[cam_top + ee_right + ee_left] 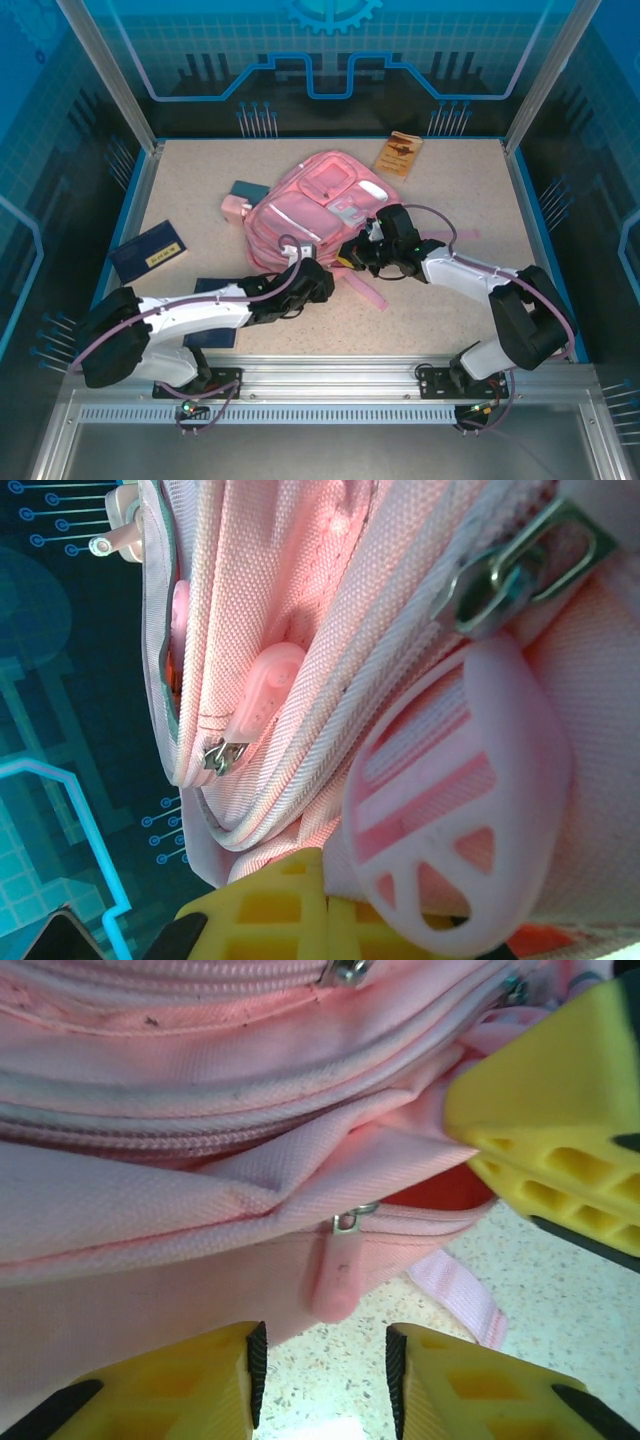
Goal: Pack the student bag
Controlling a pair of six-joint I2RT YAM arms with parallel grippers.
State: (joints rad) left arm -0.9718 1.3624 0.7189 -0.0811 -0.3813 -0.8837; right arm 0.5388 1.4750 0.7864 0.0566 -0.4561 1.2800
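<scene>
The student bag (310, 205), a pink backpack, lies flat in the middle of the table. My left gripper (312, 280) sits at its near edge. In the left wrist view that gripper (326, 1345) is open, and a pink zipper pull (336, 1278) hangs just beyond its fingertips with bare table in the gap. My right gripper (356, 256) is at the bag's near right corner. It (335, 880) is shut on a fold of the bag's fabric beside a zip, and its yellow finger (550, 1130) pinches the pink cloth. A round pink zipper tag (455, 800) hangs close to the camera.
A dark blue book (150, 250) lies at the left and another (213, 300) sits partly under my left arm. A teal book (245, 190) touches the bag's left side. A brown booklet (398, 155) lies at the back right. A pink strap (365, 290) trails in front.
</scene>
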